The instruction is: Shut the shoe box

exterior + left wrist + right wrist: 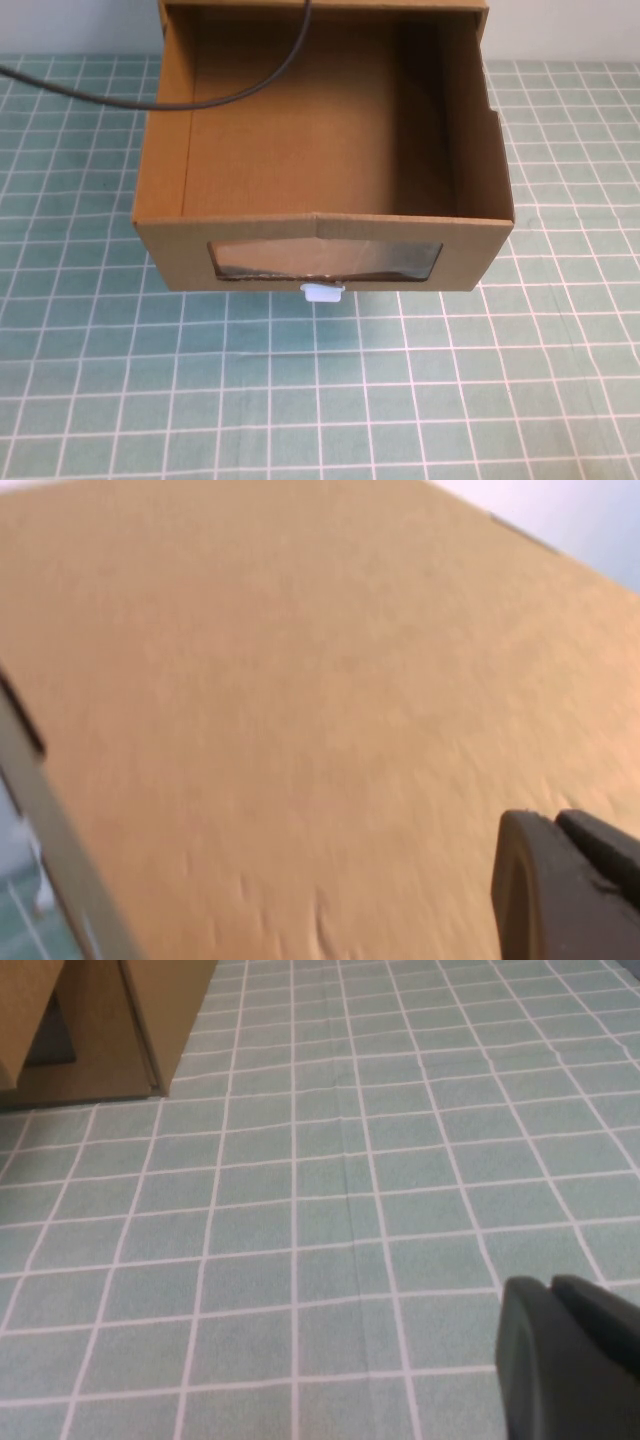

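The shoe box (320,150) is brown cardboard and stands at the middle back of the high view. Its drawer is pulled out toward me, open at the top and empty. The drawer front has a clear window (325,260) with a small white pull tab (322,293) just below it. Neither gripper shows in the high view. My left gripper (560,825) is shut and empty, close against a broad cardboard face of the box (300,680). My right gripper (552,1285) is shut and empty above the mat, apart from the box corner (150,1010).
A green mat with a white grid (320,400) covers the table around the box. A dark cable (100,97) runs from the left edge across the open drawer to the back.
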Controlling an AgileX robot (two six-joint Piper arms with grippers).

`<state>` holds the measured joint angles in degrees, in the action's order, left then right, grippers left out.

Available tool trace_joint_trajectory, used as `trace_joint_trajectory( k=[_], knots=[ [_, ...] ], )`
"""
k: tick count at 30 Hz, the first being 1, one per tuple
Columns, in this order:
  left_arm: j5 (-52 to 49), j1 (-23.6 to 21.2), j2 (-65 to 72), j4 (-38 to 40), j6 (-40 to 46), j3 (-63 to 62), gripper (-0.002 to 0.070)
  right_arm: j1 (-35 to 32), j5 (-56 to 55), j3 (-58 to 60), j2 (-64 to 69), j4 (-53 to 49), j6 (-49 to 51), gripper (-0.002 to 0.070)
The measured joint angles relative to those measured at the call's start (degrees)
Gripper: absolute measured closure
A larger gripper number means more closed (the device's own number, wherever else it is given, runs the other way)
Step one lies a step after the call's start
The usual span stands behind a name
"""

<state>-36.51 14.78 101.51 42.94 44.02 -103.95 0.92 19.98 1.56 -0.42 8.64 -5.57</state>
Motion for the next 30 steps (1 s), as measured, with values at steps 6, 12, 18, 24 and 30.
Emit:
trace_joint_trajectory(
  k=[6, 12, 18, 24, 30],
  knots=[
    [3.0, 1.5, 5.6, 0.0, 1.2, -5.9, 0.068, 0.0, 0.0, 0.0, 0.0, 0.0, 0.0, 0.0687],
    [1.6, 1.5, 8.4, 0.0, 1.2, -6.3, 0.068, 0.0, 0.0, 0.0, 0.0, 0.4, 0.0, 0.0688],
    [-0.4, 1.5, 8.9, -0.4, 1.1, -6.4, 0.068, 0.0, -5.5, 0.0, 0.0, 12.5, 0.0, 0.0687],
    [-1.8, 1.5, 8.9, -3.3, -1.7, -6.8, 0.068, 0.0, -17.6, 0.0, 0.0, 29.4, 0.0, 0.0688],
    [-2.1, 1.5, 8.8, -4.0, -2.1, -6.9, 0.068, -0.1, -17.2, -1.1, 0.0, 35.7, 0.0, 0.0687]
  ],
)
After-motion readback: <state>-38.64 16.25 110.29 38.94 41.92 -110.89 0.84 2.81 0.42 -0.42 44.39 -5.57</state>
